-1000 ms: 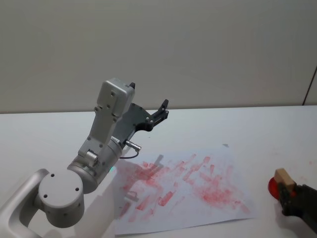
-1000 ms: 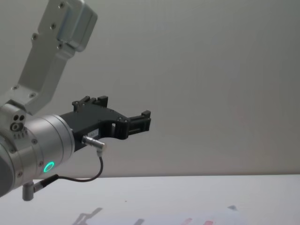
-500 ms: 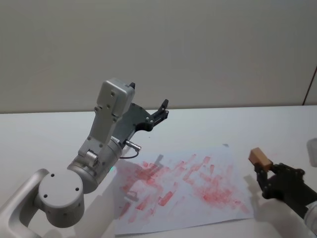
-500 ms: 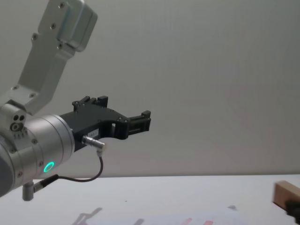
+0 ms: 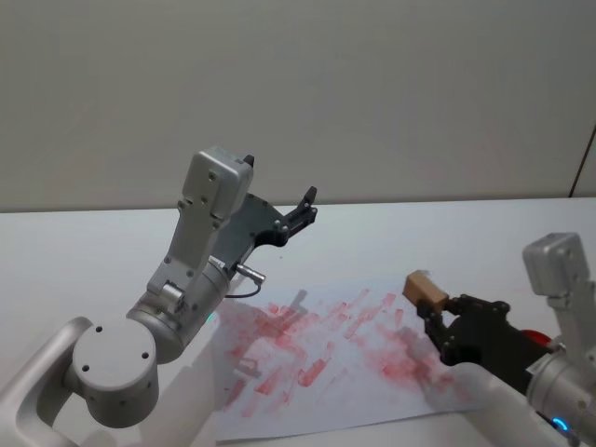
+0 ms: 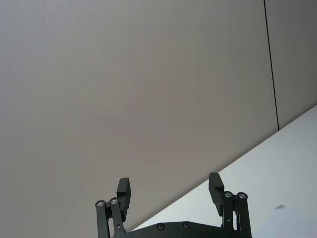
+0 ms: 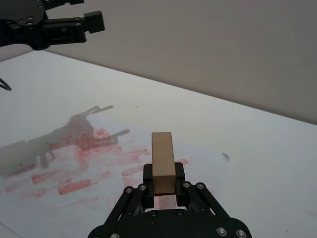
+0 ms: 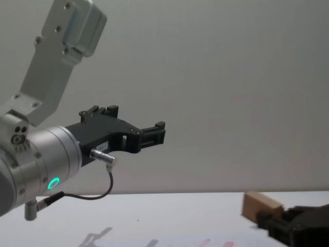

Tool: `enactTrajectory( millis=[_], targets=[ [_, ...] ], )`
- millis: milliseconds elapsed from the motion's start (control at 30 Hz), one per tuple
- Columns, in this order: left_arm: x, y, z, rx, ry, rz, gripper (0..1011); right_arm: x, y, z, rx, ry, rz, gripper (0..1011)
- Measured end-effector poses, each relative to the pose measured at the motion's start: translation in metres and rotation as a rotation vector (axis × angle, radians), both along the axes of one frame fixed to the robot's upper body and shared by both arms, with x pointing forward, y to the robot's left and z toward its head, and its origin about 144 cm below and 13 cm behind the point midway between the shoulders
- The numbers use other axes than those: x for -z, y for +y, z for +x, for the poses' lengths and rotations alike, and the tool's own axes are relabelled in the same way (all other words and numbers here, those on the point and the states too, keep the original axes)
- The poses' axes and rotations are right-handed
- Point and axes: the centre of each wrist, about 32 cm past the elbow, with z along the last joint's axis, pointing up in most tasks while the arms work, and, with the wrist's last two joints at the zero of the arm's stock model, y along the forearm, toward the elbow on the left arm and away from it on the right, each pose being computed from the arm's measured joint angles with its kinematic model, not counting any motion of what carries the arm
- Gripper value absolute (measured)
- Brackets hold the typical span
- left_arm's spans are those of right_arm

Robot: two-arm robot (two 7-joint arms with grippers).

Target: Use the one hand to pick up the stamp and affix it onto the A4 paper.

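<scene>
The stamp (image 5: pixel 423 287), a small tan wooden block, points forward, about level, from between the fingers of my right gripper (image 5: pixel 433 309), which is shut on its near end. It hangs above the right part of the A4 paper (image 5: pixel 317 372), a white sheet covered in red and pink marks. In the right wrist view the stamp (image 7: pixel 163 159) sticks out from the right gripper (image 7: pixel 163 180) over the paper (image 7: pixel 74 173). The chest view shows the stamp (image 8: pixel 261 206) at the lower right. My left gripper (image 6: pixel 169 191) is open, raised in the air behind the paper's far left corner.
The left arm (image 5: pixel 200 261) stands over the paper's left side, and its shadow falls on the sheet. A sliver of a red pad (image 5: pixel 532 337) shows behind the right arm. White tabletop (image 5: pixel 84 251) surrounds the paper, and a plain wall stands behind it.
My right gripper has carried the stamp leftward and upward, from the red pad at the right edge to above the paper's right part. The left arm has not moved.
</scene>
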Motion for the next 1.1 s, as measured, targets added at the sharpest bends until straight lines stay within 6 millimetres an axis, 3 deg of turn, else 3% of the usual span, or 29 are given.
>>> enactTrajectory(
  millis=[500, 1100],
  targets=[
    [0.000, 0.000, 0.000, 0.000, 0.000, 0.000, 1001, 0.005, 0.016, 0.022, -0.139, 0.170, -0.017, 216],
    [0.000, 0.000, 0.000, 0.000, 0.000, 0.000, 1001, 0.016, 0.021, 0.025, -0.179, 0.276, -0.111, 216]
  ],
)
